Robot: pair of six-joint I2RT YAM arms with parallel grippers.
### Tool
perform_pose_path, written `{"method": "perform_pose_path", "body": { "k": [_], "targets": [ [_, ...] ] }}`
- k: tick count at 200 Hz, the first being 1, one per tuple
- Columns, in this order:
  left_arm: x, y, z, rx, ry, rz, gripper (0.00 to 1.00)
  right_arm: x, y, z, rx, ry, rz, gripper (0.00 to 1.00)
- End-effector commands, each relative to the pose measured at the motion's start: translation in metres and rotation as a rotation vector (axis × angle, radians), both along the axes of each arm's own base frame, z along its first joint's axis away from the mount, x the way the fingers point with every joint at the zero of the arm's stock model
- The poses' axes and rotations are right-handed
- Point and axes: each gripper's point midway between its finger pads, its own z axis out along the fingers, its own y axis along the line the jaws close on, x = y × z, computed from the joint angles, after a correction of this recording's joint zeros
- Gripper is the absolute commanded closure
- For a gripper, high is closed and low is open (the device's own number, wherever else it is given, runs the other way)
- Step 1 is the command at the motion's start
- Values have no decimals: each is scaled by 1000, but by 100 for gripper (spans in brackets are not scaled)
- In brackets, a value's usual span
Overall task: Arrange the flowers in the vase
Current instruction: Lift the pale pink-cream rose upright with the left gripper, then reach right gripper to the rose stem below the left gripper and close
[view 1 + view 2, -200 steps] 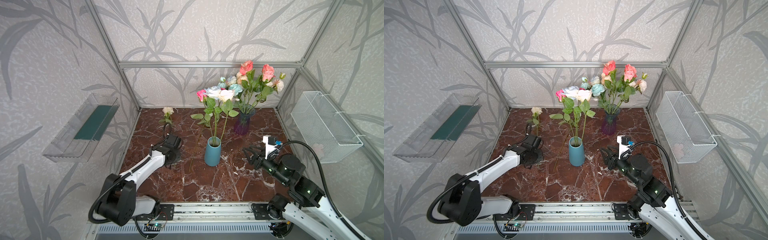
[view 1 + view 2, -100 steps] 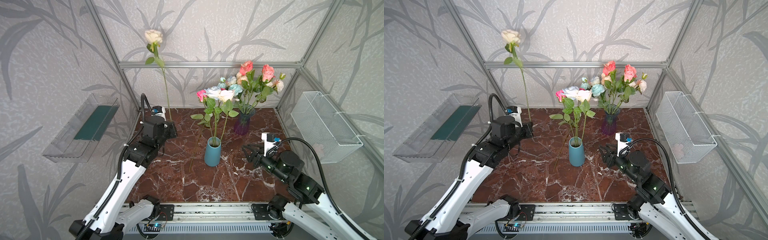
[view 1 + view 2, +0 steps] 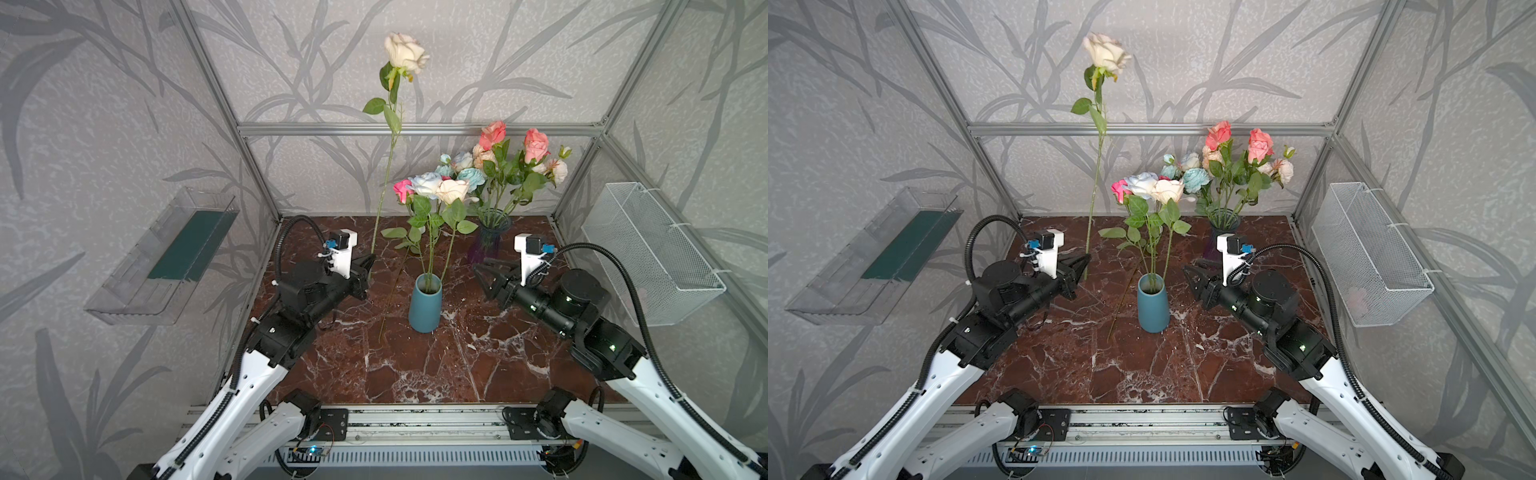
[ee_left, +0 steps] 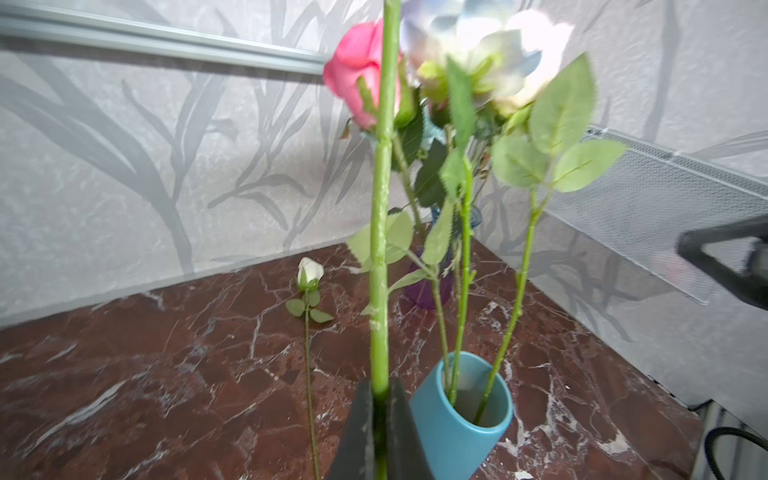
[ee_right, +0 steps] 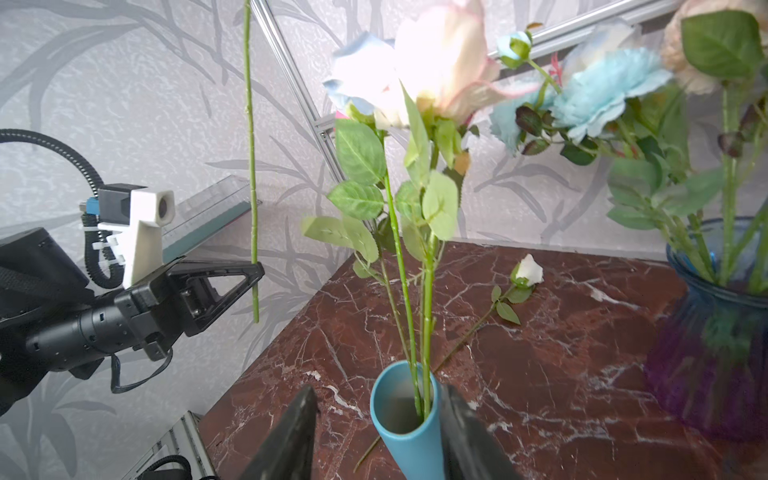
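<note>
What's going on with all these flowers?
Two robot arms are arranging artificial flowers. The left claw grips a cream rose by its stem, upright, beside the teal vase, which holds three. The right claw hangs open and empty by that vase. A white bud lies on the table.

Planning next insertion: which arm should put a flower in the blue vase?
Left. The left gripper clamps the cream rose upright near the blue vase; the right gripper is open and empty.
</note>
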Motion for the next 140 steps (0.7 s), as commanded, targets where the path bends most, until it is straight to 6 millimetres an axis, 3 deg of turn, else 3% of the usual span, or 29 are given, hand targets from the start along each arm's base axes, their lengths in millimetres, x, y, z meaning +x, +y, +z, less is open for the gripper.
{"method": "perform_pose_path", "body": {
  "k": [1, 38, 69, 140],
  "targets": [
    [-21, -16, 20, -30, -82, -133, 100, -3, 9, 43, 51, -112, 57, 52],
    [-26, -32, 14, -43, -37, -213, 100, 3, 32, 84, 143, -159, 139, 50],
    [-27, -34, 13, -51, -26, -223, 100, 14, 64, 107, 185, -163, 233, 49],
    [-27, -39, 6, -40, -2, -242, 100, 42, 127, 132, 208, -167, 298, 47]
  ]
}}
